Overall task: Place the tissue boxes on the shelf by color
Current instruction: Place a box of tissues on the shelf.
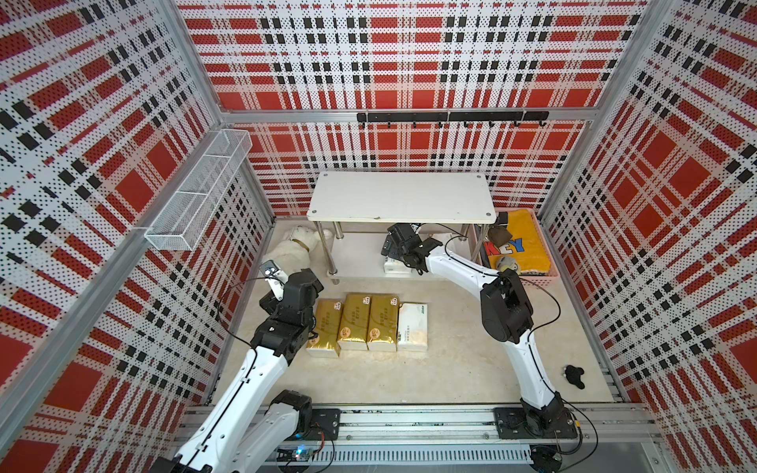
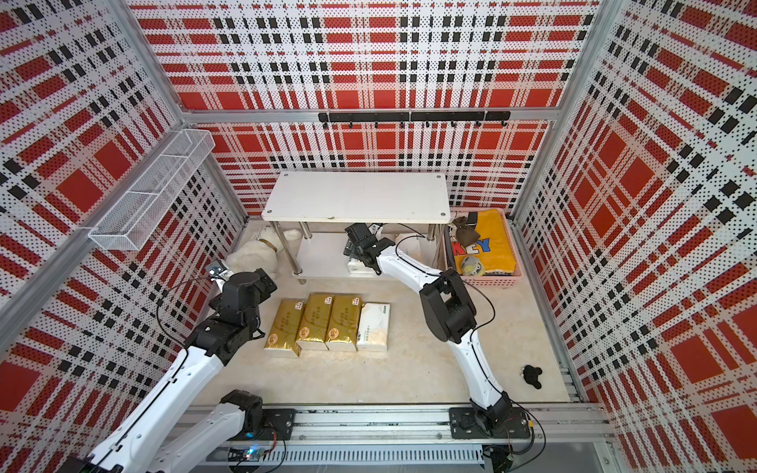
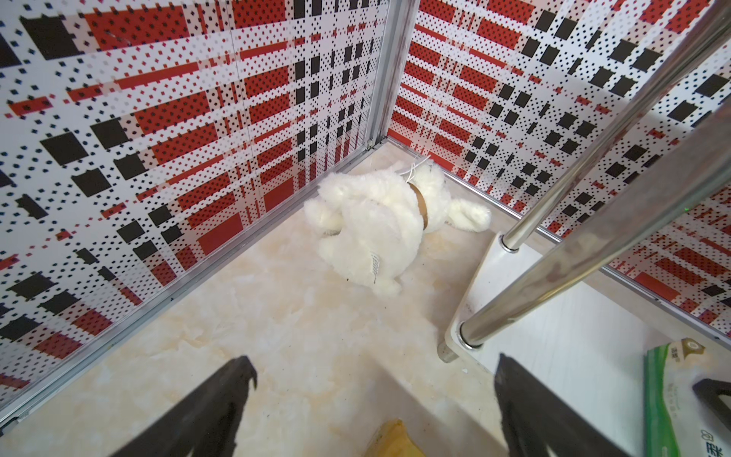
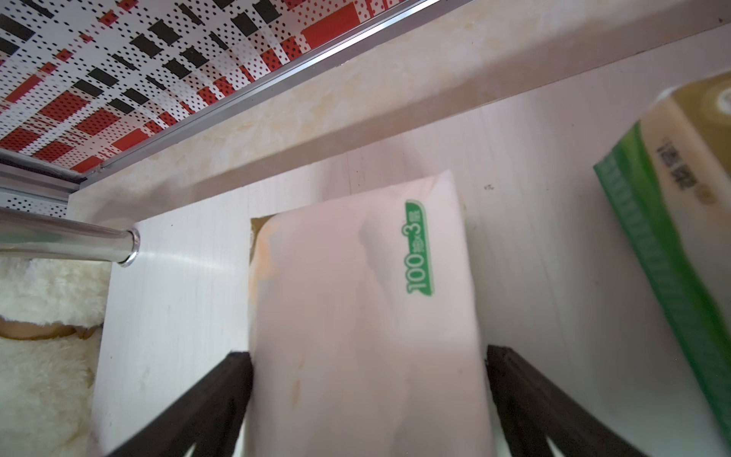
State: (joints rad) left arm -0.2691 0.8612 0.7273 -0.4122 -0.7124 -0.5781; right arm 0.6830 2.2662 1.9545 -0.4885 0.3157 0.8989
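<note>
Three plaid walls [image 1: 401, 61] (marbled floor [image 1: 450, 368])

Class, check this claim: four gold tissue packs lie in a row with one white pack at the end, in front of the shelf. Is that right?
Not quite. There are three gold tissue packs, not four, in a row with one white pack at the end, in front of the shelf. Both top views show it.
</note>
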